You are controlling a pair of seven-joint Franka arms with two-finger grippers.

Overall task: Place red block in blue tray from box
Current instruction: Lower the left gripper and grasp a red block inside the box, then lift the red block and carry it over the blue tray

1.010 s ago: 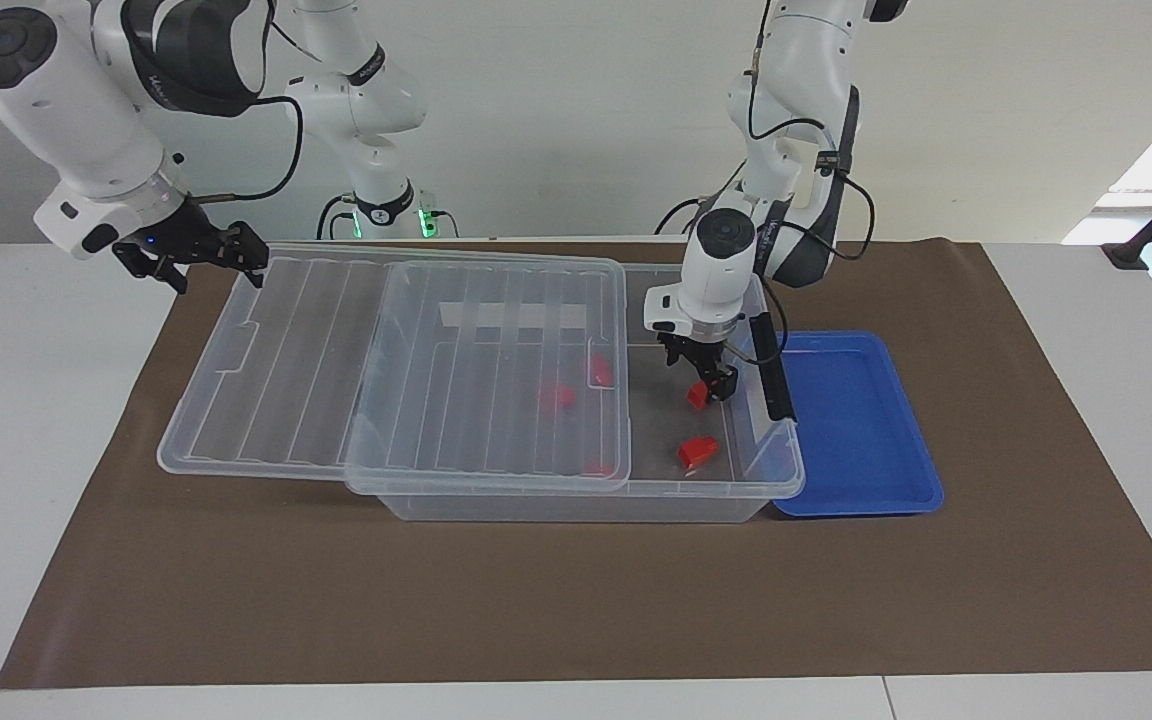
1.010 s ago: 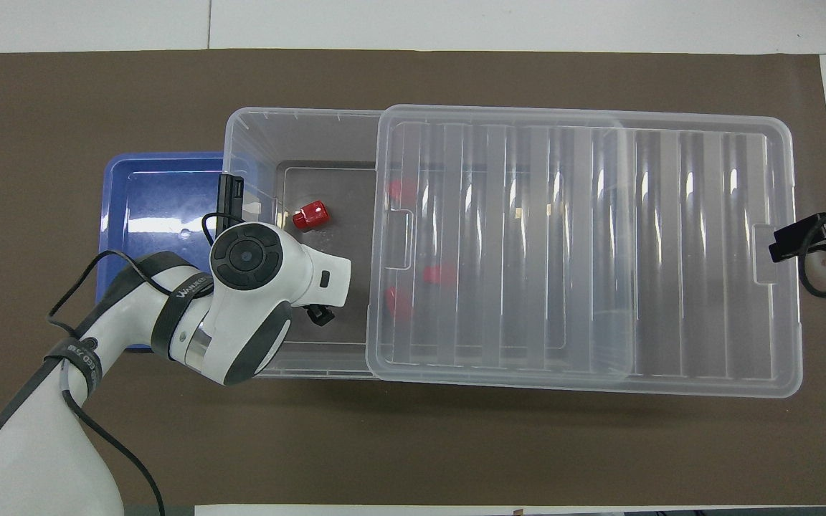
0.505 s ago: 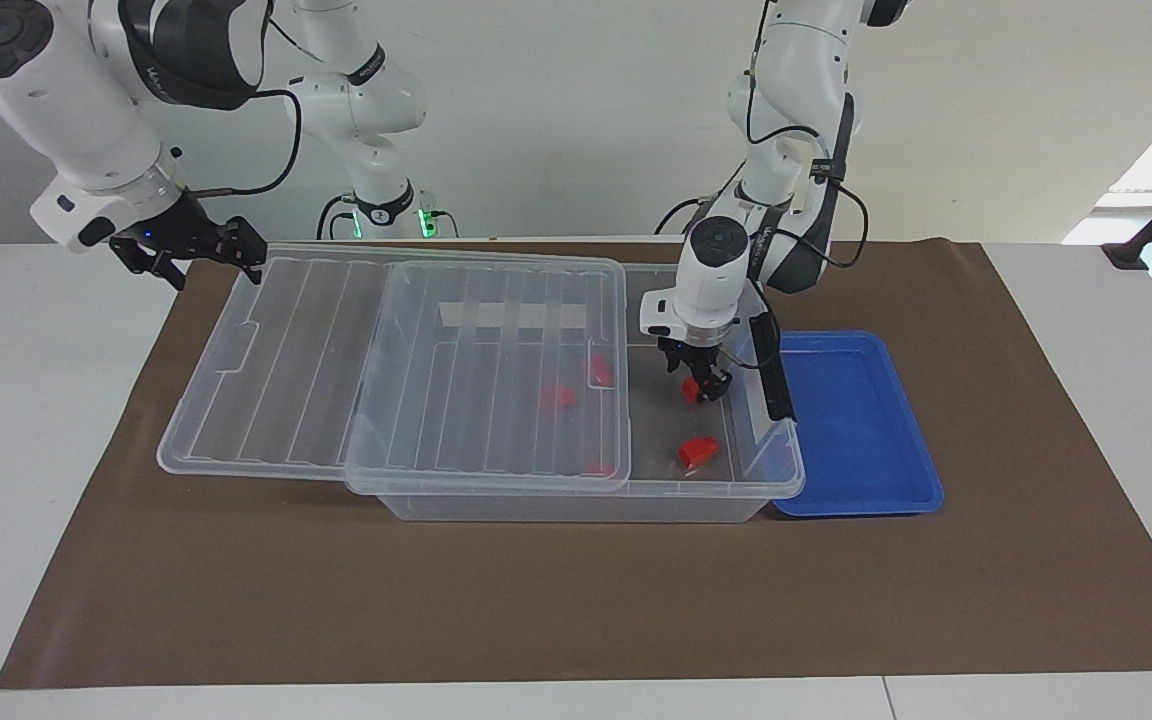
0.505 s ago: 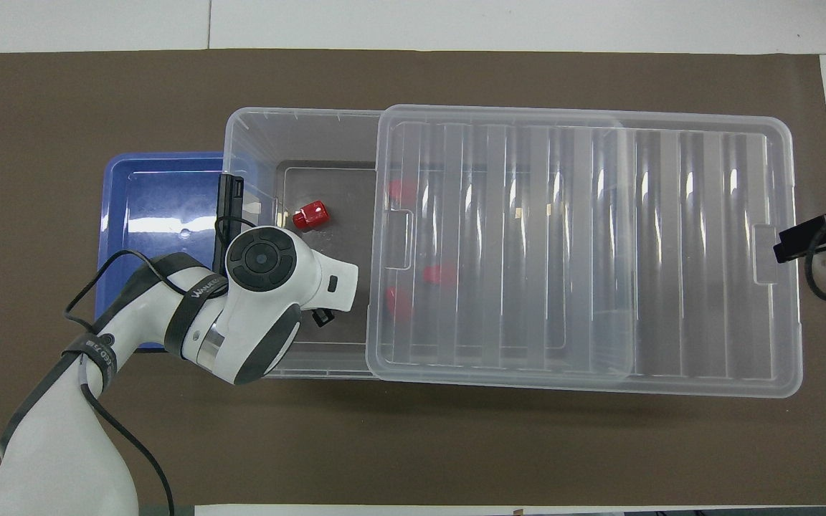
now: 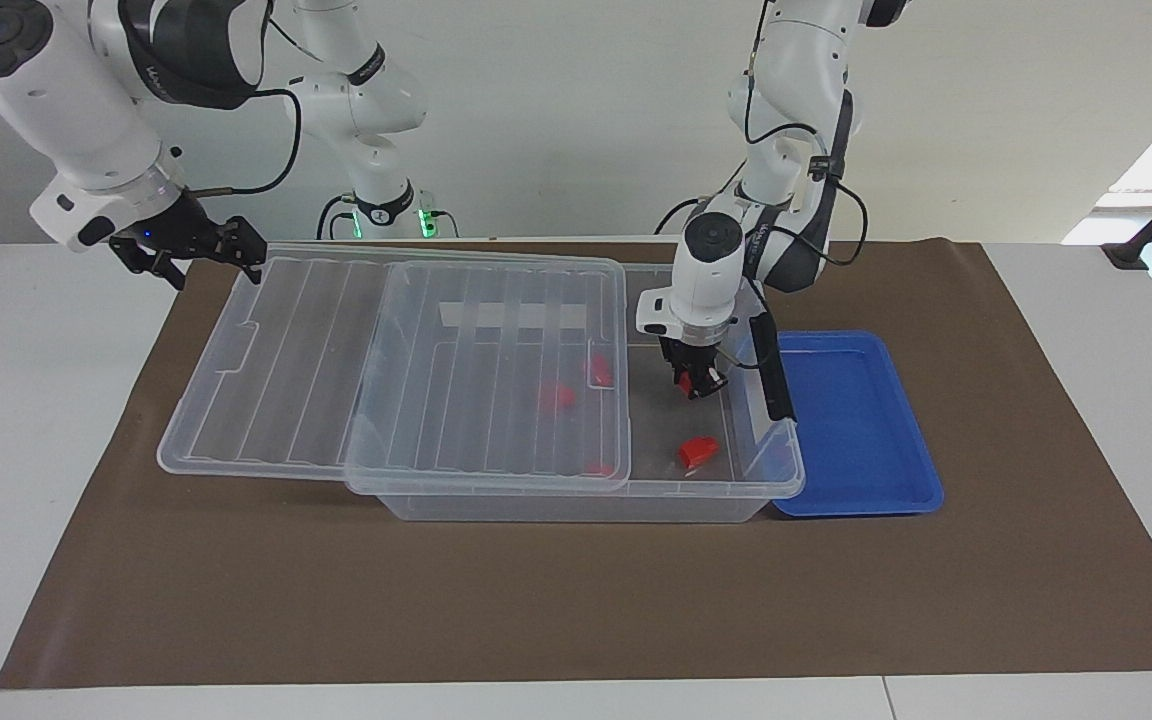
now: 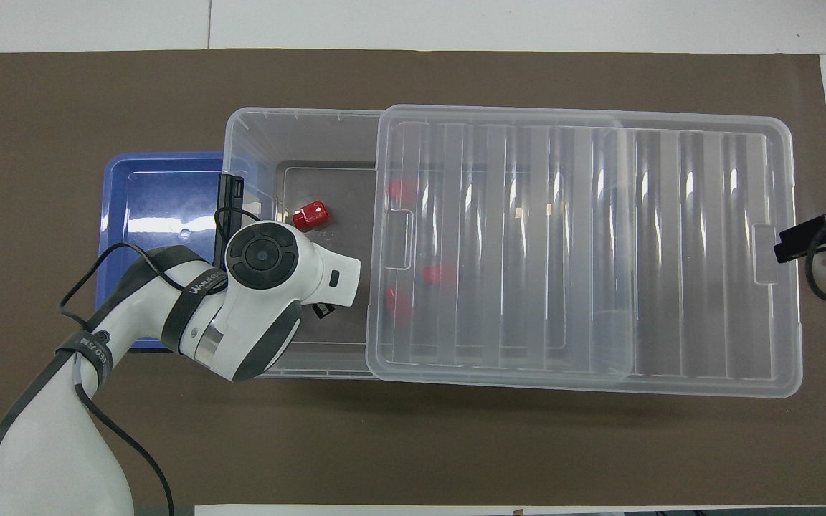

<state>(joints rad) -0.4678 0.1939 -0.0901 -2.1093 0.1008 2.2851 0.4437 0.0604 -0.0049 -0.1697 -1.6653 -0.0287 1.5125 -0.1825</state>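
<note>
Inside the box, our left gripper has just pinched shut on a red block. Next we lift it to the tray beside the box. Our right gripper, spread, waits.

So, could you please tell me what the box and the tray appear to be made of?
Large clear rectangular box: seemingly glossy transparent plastic; red blocks show through its ribbed lid. Shallow blue rectangular tray: likely smooth moulded plastic, judging by its glare and rounded rim.

The box sits mid-table, its lid slid toward the right arm's end, the blue tray touching its other end.
</note>
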